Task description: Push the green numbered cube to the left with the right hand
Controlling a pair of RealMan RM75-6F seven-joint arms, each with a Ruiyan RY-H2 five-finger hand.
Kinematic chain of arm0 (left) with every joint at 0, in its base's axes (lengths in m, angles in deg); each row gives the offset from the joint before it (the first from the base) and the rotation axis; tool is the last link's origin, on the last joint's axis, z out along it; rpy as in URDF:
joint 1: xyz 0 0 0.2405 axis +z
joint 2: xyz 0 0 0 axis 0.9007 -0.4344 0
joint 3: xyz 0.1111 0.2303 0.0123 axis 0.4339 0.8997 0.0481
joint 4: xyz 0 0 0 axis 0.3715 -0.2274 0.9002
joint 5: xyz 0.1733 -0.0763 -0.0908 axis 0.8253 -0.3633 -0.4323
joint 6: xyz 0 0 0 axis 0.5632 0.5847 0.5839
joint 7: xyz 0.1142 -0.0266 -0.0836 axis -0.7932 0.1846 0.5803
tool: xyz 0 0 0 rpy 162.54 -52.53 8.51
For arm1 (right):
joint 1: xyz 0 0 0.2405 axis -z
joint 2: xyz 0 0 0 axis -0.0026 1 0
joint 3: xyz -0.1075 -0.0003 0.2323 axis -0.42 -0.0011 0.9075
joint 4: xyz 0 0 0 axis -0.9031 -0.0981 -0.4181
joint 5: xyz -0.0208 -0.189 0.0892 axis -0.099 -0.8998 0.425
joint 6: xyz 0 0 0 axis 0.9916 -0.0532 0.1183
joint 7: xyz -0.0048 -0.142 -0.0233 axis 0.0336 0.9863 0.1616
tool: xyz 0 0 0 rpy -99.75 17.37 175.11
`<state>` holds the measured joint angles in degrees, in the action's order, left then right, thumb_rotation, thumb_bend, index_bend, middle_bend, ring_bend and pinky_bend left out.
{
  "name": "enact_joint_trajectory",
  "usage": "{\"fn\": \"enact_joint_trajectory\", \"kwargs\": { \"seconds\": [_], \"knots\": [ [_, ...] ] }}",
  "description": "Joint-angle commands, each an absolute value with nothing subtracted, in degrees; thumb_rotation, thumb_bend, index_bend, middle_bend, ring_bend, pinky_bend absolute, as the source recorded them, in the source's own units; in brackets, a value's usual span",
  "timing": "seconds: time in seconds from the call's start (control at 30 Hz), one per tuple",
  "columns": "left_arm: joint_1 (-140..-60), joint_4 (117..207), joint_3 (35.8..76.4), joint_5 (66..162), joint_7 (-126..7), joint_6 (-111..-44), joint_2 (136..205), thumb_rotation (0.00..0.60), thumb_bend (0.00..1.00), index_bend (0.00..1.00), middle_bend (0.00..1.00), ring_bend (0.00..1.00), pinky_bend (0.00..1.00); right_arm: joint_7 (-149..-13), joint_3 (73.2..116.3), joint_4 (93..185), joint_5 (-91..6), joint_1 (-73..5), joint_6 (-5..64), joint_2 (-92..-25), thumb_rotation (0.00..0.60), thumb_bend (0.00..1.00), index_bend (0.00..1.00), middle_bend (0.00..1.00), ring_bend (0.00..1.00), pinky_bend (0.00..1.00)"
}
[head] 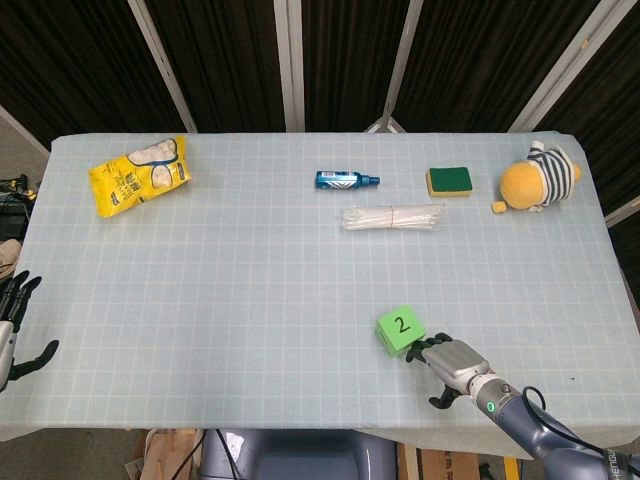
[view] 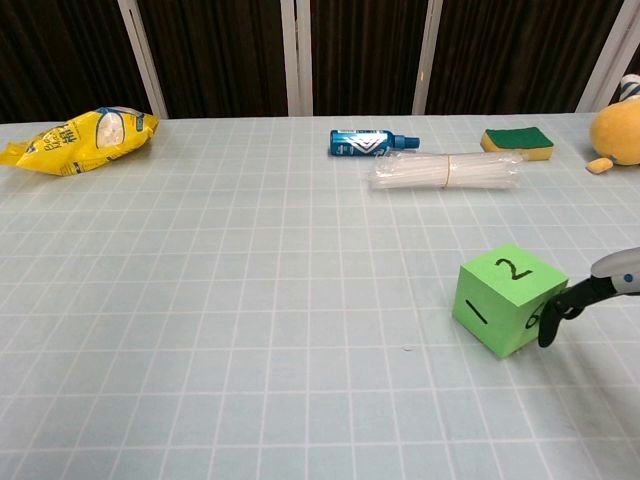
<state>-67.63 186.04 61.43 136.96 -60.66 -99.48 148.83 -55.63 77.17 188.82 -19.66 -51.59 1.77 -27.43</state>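
Green numbered cube on the table, near the front edge, right of centre; top face reads "2", a side face "1". Right hand touches the cube's right side with its fingertips, fingers extended, nothing grasped. Left hand hovers over the table's left edge, fingers spread, holding nothing. Far side, left to right: yellow snack bag (printing illegible), blue spray bottle, bundle of clear straws, green-and-yellow sponge, plush toy
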Motion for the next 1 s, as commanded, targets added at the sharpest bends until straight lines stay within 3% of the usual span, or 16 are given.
{"fn": "enact_joint_trajectory", "kwargs": {
  "seconds": [0.03,0.6,1.0],
  "knots": [
    [-67.6,186.1,61.4,137.0,-60.6,-99.5,148.8,0.600,0.34,0.03,0.00,0.00,0.00,-57.4,77.9,188.4,-18.3,-53.1,0.3,-27.1,0.600,0.33,0.23,0.13,0.11,0.02],
    [-67.7,186.1,61.3,136.7,-60.3,-99.3,148.7,0.600,0.34,0.03,0.00,0.00,0.00,-66.1,79.6,185.1,-16.3,-57.4,-6.0,-28.3,0.600,0.33,0.23,0.13,0.14,0.04],
    [-67.7,186.1,61.4,136.7,-60.3,-99.2,148.7,0.600,0.34,0.03,0.00,0.00,0.00,-74.4,83.3,185.2,-20.0,-58.5,-13.9,-26.9,0.600,0.33,0.23,0.14,0.15,0.06]
  ]
}}
